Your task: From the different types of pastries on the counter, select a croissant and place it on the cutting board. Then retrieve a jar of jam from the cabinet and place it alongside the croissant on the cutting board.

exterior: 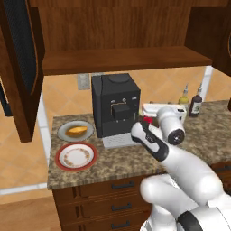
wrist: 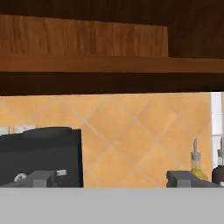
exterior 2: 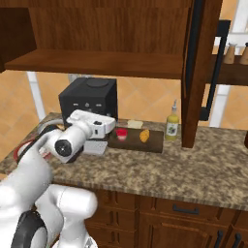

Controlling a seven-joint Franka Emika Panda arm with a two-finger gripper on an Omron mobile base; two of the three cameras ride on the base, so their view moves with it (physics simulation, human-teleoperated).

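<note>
Speckled desk (exterior 2: 193,169) carries the cutting board (exterior 2: 154,141), where the croissant (exterior 2: 144,136) and jar of jam (exterior 2: 121,133) sit side by side; the fingers (wrist: 39,178) stand wide apart, empty, left of the jar.

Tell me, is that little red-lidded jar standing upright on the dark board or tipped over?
Upright. In the right base view the jar of jam sits on the cutting board with its red lid facing up, beside the croissant.
</note>
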